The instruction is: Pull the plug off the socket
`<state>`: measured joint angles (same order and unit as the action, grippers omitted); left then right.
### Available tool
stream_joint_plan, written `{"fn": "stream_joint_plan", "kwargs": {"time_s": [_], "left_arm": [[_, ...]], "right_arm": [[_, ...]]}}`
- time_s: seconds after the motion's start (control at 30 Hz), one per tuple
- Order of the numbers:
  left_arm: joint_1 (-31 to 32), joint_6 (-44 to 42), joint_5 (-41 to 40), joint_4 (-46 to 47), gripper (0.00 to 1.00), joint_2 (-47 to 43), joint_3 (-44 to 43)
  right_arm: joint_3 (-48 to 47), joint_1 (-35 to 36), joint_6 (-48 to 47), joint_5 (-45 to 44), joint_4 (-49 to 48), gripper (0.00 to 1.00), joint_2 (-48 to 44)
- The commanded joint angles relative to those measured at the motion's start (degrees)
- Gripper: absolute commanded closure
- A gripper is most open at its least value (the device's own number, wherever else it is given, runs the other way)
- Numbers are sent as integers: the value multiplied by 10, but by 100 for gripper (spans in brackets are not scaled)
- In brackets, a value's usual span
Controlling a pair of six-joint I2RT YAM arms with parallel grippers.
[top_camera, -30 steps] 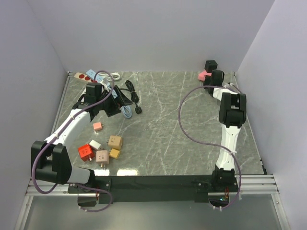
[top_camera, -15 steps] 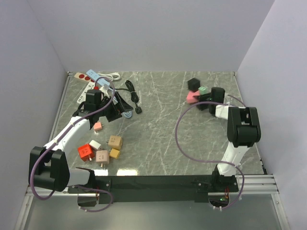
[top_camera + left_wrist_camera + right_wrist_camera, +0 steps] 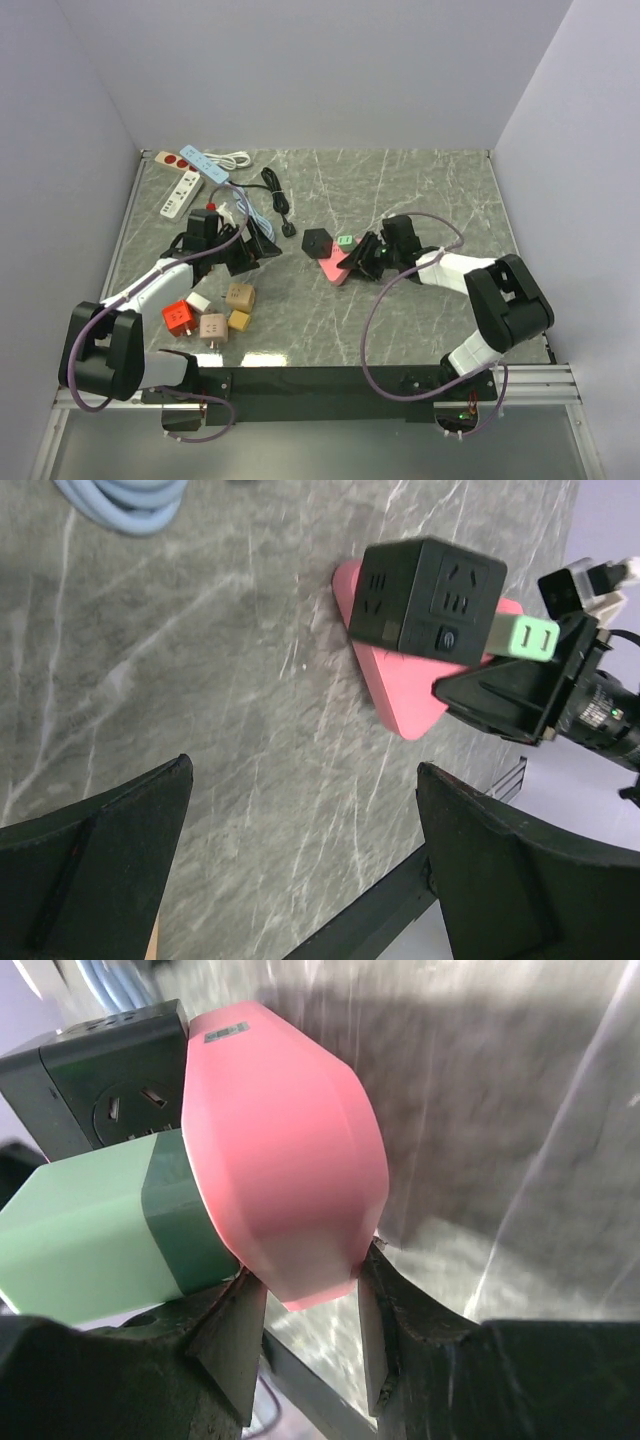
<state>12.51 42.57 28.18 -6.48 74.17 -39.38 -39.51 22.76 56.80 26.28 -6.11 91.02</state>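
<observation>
Right claw (image 3: 305, 1305): fingers closed on one corner of the pink triangular plastic socket block (image 3: 400, 700), one finger on each side of it, pressed against it.
Socket block: near the middle of the grey marble tabletop (image 3: 430, 190), slightly towards the near edge. Cannot tell whether it rests on the surface or hangs just above it.
Black cube adapter (image 3: 425, 600): seated against the flat face of the socket block, outlet holes showing on its outer faces, a small round button on one side.
Pale green plug with a dark green band (image 3: 90, 1250): set against the same face of the socket block, just beside the black cube adapter and on the right claw's side of it.
Left claw (image 3: 305, 770): jaws spread wide, nothing between them. It hangs over bare tabletop, pointing at the socket block from the left, near it but apart.
Light blue coiled cable (image 3: 125, 500): just behind the left claw.
Black cord (image 3: 275, 195): lying further back, left of centre.
White power strip (image 3: 180, 192) and blue power strip (image 3: 205, 163): in the far left corner.
Red cube (image 3: 177, 316) with tan and white small cubes (image 3: 228, 310): clustered at the near left beside the left arm.
</observation>
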Motion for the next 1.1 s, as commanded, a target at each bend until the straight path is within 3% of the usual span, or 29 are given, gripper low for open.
{"fn": "stream_joint_plan", "kwargs": {"time_s": [0.0, 0.07, 0.27, 0.37, 0.53, 0.67, 0.77, 1.07], "left_arm": [[9, -7, 15, 50, 1, -12, 18], [14, -3, 14, 58, 1, -13, 22], [25, 2, 4, 59, 1, -16, 19], [27, 7, -2, 56, 1, -16, 12], [31, 11, -14, 53, 1, -12, 4], [37, 16, -16, 58, 1, -4, 0], [43, 20, -20, 57, 1, 0, -2], [57, 36, -40, 53, 1, -26, 4]], "right_arm": [[29, 19, -49, -47, 166, 73, -25], [21, 20, -69, -57, 212, 53, -39], [-38, 20, -135, -106, 380, 30, -88], [-71, 19, -150, -154, 450, 25, -132], [-170, 20, -180, -201, 529, 25, -168], [-246, 24, -239, -235, 584, 25, -120], [-286, 30, -279, -280, 590, 25, -79], [-386, 62, -339, -304, 574, 25, 34]]}}
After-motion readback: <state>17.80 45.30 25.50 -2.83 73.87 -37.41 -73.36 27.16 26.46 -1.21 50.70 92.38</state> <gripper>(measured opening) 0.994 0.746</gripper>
